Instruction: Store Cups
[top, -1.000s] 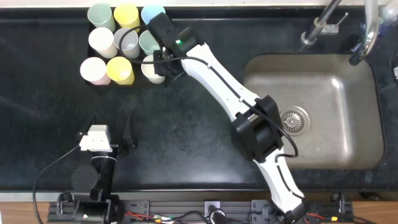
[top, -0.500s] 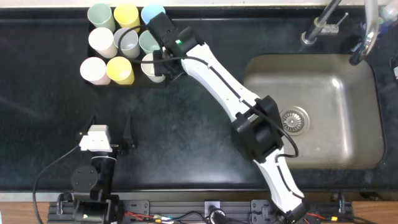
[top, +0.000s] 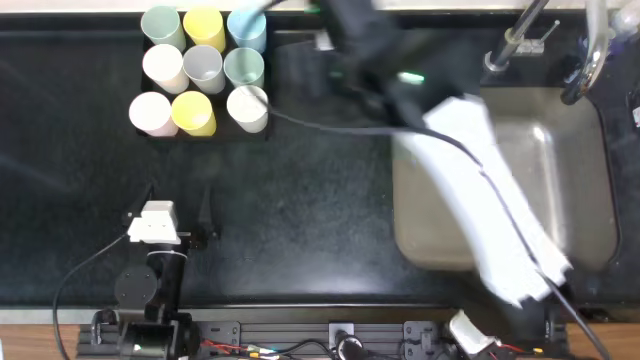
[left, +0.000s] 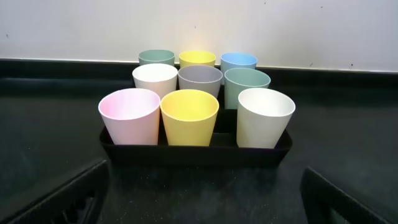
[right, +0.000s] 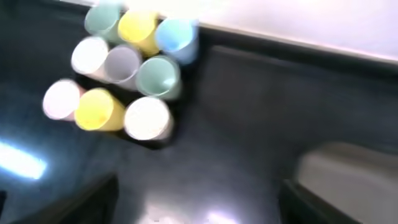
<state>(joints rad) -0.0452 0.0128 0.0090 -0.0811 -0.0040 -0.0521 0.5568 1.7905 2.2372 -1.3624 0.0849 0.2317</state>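
Observation:
Several pastel cups stand upright in three rows inside a black tray (left: 193, 153) at the counter's back left. The cream cup (top: 248, 105) (left: 265, 117) (right: 147, 118) fills the front right corner, beside a yellow cup (top: 193, 112) (left: 189, 116) and a pink cup (top: 150, 112) (left: 129, 115). My right gripper (top: 335, 35) (right: 199, 199) is raised to the right of the tray, blurred, open and holding nothing. My left gripper (top: 180, 205) (left: 202, 190) is held above the counter in front of the tray, open, facing the cups.
A steel sink (top: 500, 170) with a faucet (top: 520, 35) takes up the right side. The black counter (top: 300, 200) lies between the tray and the sink. A white wall backs the counter behind the tray.
My right gripper has let go of the cream cup, which now stands in the tray's front right corner. The right arm has swung up and to the right, toward the sink. The left arm is still.

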